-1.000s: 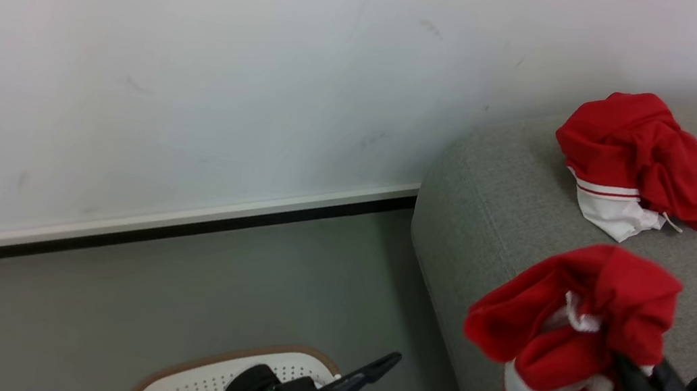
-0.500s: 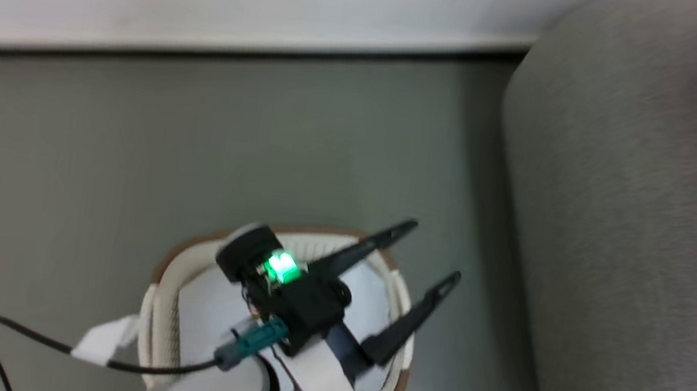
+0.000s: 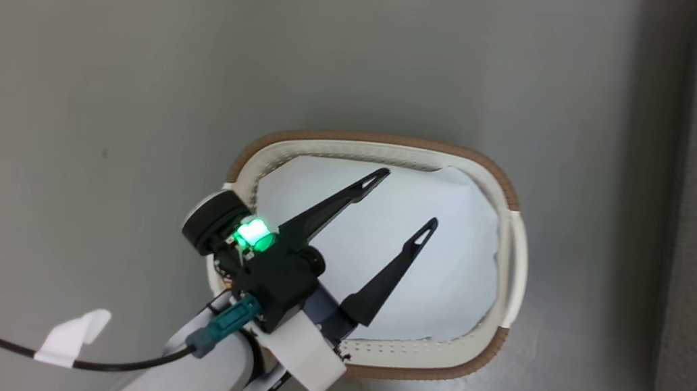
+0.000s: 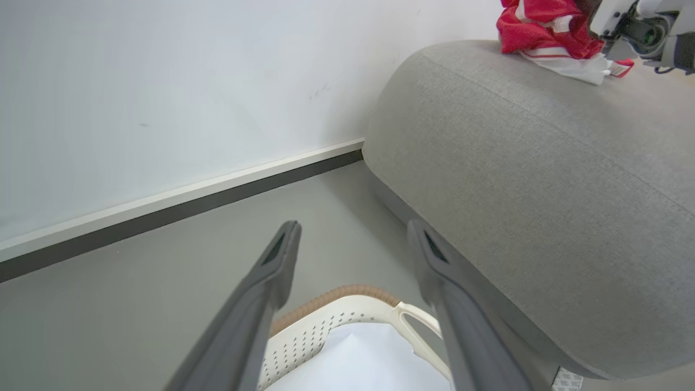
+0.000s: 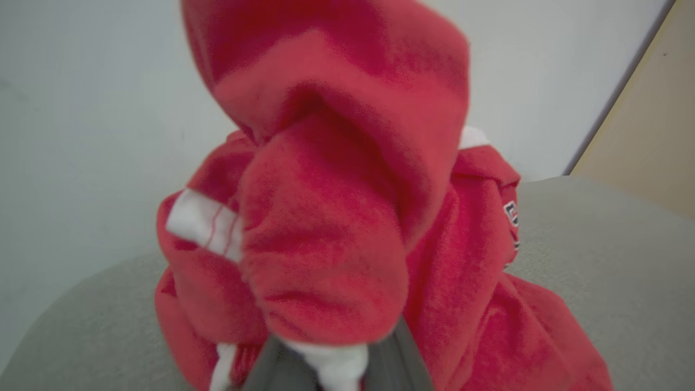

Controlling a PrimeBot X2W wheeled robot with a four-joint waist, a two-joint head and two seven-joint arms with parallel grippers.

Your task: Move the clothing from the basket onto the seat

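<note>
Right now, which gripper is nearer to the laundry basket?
Left. The left gripper hangs open directly above the laundry basket. The right gripper is off over the grey sofa, shut on a red garment.

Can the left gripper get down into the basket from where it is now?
Probably yes. The left gripper hangs open above the basket, its fingers spread over the flat white liner lying inside. Nothing stands between them and the basket's open top.
</note>
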